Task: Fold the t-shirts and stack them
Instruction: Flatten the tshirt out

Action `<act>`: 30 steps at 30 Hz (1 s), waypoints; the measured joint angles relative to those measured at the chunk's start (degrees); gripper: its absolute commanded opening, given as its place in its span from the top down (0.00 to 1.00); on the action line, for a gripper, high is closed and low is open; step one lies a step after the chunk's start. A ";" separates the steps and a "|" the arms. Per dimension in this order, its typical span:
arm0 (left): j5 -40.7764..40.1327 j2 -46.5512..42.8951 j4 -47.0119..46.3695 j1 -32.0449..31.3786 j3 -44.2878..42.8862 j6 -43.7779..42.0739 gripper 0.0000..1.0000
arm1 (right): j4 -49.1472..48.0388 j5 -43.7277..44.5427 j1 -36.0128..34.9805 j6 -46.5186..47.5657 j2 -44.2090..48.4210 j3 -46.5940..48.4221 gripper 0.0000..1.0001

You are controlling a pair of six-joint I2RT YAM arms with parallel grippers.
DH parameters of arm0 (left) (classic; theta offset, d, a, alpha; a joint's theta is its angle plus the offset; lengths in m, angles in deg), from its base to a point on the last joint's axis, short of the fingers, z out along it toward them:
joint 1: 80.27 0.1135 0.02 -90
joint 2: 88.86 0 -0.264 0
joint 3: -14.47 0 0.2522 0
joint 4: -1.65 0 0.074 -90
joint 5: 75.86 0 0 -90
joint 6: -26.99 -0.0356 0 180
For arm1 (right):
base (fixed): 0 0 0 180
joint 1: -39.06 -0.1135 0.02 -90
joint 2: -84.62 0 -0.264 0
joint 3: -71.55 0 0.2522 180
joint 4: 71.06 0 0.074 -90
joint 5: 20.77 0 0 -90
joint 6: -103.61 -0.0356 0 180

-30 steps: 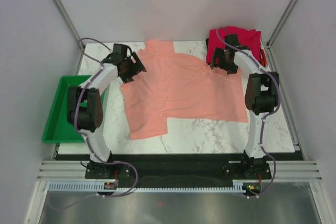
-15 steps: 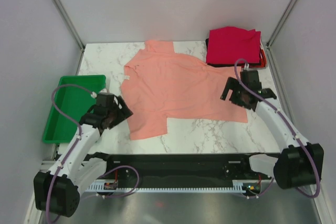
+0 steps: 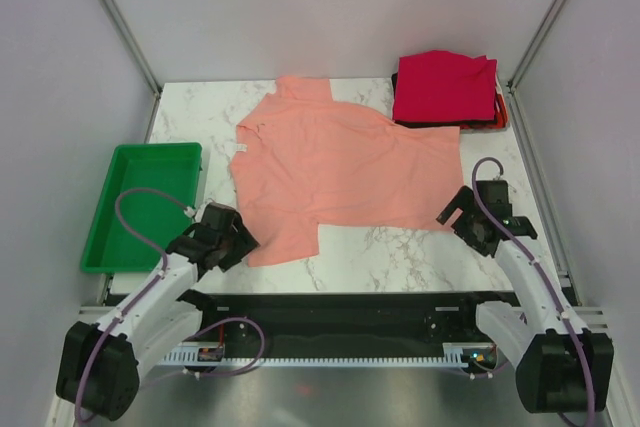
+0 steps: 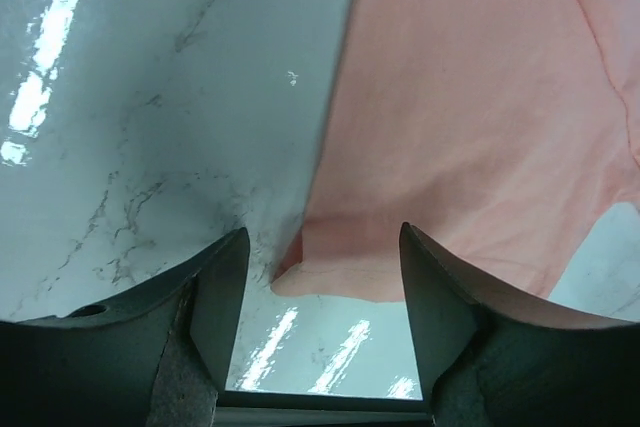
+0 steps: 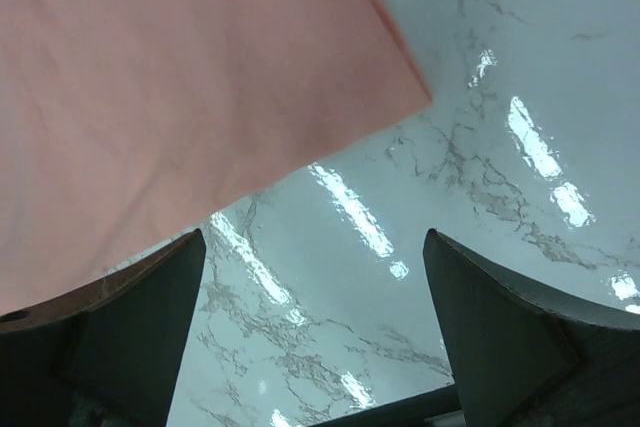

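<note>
Both grippers parked at the near corners of the pink shirt

Closest to me, my left gripper (image 4: pixel 320 317) has its jaws apart with the near-left corner of the salmon-pink t-shirt (image 3: pixel 340 162) sitting between them, nothing pinched yet. My right gripper (image 5: pixel 315 337) is spread wide over the bare marble table (image 3: pixel 400 257), with the near-right corner just ahead of it. I reckon the trick is sliding a finger under each corner and pinching evenly before lifting. The shirt lies flat mid-table. There looks to be room to fold away from me, but the folded crimson stack (image 3: pixel 445 87) sits right beside its far-right edge, and the green tray (image 3: pixel 110 247) hugs the left side.
</note>
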 measured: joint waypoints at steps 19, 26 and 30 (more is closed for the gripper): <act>-0.37 1.11 -6.56 -2.78 2.45 3.41 0.68 | -16.26 -1.68 11.28 -1.60 -10.82 -5.84 0.31; -0.35 -0.09 -6.60 -2.78 2.45 3.34 0.69 | -25.40 -1.88 11.65 -1.51 -17.59 -4.72 0.65; -0.31 -0.46 -6.58 -2.78 2.45 3.23 0.74 | -26.34 -1.95 11.82 -2.16 -17.46 -5.84 0.92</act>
